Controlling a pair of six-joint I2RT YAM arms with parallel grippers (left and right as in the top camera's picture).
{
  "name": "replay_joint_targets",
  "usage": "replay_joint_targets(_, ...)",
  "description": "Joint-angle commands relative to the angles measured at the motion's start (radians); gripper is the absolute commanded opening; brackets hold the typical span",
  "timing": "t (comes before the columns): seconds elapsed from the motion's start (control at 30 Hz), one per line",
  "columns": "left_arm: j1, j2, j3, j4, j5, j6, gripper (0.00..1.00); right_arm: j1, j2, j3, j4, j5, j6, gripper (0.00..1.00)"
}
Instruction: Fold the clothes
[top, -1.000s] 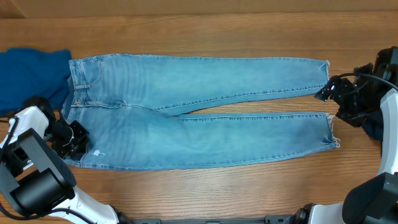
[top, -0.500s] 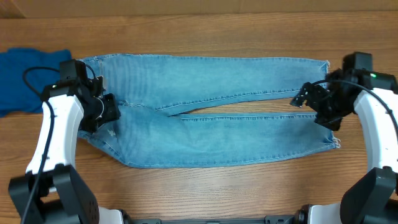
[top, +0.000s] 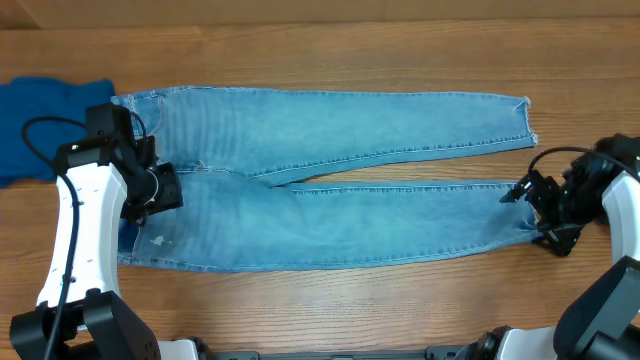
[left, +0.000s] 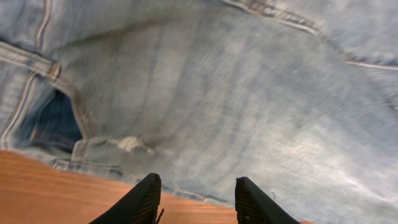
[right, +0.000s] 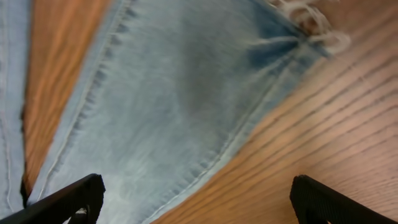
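Overhead view: pale-blue jeans (top: 330, 190) spread flat on the tabletop (top: 300, 50); hip panel beneath the left fingers (left: 142, 200), set apart and empty; frayed-hem leg beneath the right fingers (right: 71, 198), spread wide, empty.

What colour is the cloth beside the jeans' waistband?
The cloth is plain royal blue, clearest in the overhead view.

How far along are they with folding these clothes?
Done: the jeans lie spread flat on the table. In hand: open jaws hover at the waist and at one frayed hem, gripping nothing. To do: every fold, and the blue garment beside the waist looks untouched.
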Motion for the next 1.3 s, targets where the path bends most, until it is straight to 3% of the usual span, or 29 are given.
replay_joint_targets(0.0, 0.005, -0.019, 0.02, -0.016, -0.059, -0.039, 0.43, -0.016, -0.017, -0.029, 0.006, 0.003, 0.002, 1.0)
replay_joint_targets(0.23, 0.005, -0.043, 0.031, -0.023, -0.101, -0.083, 0.34, -0.017, -0.017, -0.076, 0.008, 0.002, 0.001, 1.0)
replay_joint_targets(0.37, 0.005, -0.127, 0.07, -0.026, -0.094, -0.082, 0.37, -0.025, -0.017, -0.14, 0.06, -0.045, 0.001, 1.0)
replay_joint_targets(0.6, 0.004, -0.312, 0.108, -0.023, -0.094, -0.08, 0.52, -0.091, -0.017, -0.263, 0.195, -0.109, 0.001, 1.0)
replay_joint_targets(0.87, 0.004, -0.381, 0.108, -0.036, -0.094, -0.075, 0.54, -0.14, -0.017, -0.354, 0.274, -0.175, 0.004, 0.99)
replay_joint_targets(0.97, 0.004, -0.379, 0.108, -0.037, -0.095, -0.075, 0.53, -0.14, -0.017, -0.402, 0.309, -0.212, 0.012, 0.94)
replay_joint_targets(1.1, 0.004, -0.379, 0.108, -0.038, -0.095, -0.075, 0.54, -0.14, -0.017, -0.501, 0.394, -0.344, 0.014, 0.79)
replay_joint_targets(1.27, 0.004, -0.379, 0.108, -0.038, -0.094, -0.075, 0.55, -0.14, -0.017, -0.559, 0.441, -0.356, 0.013, 0.75)
